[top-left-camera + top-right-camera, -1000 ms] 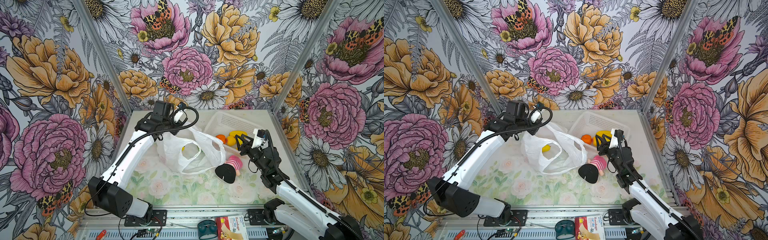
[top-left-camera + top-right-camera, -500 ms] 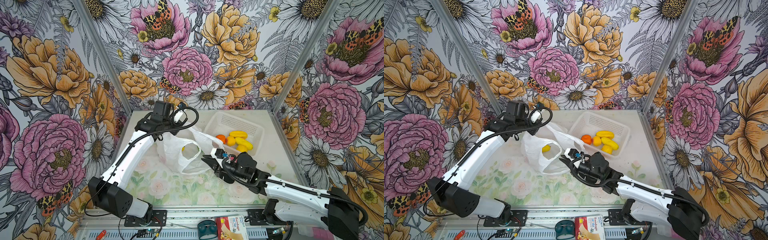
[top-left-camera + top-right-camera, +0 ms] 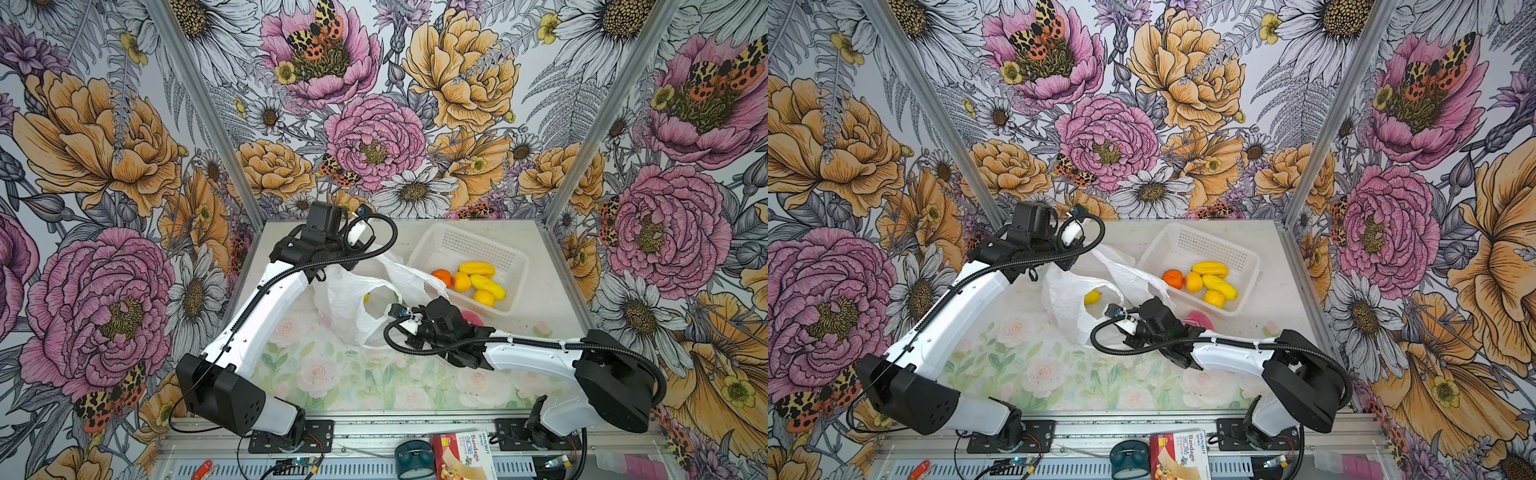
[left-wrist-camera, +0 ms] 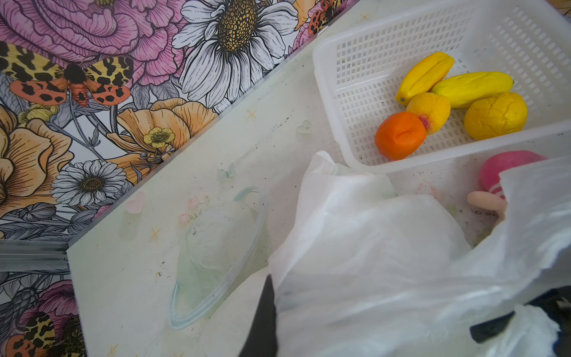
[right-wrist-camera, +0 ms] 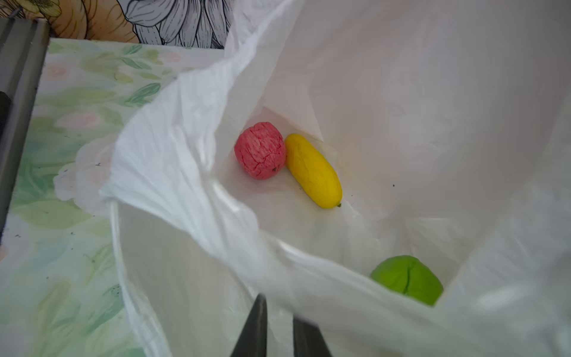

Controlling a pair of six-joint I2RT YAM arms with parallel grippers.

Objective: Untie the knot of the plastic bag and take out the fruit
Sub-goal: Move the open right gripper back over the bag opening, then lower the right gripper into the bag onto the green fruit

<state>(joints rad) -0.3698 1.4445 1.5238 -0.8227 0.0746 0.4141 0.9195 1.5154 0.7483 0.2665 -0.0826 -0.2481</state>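
Your left hand [image 3: 325, 271] clamps thin white plastic bag [image 3: 347, 301]. Right hand [image 5: 279, 332] narrow at bag mouth, grip unclear. Inside bag: pink-red round fruit [image 5: 260, 154], yellow oblong fruit [image 5: 313, 171], green fruit [image 5: 408, 279].

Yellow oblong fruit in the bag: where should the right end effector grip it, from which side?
Probably across its narrow middle, jaws spanning the short axis of the yellow fruit, biased toward the free end: the red fruit touches the other end. Enter through the open mouth of the plastic bag.
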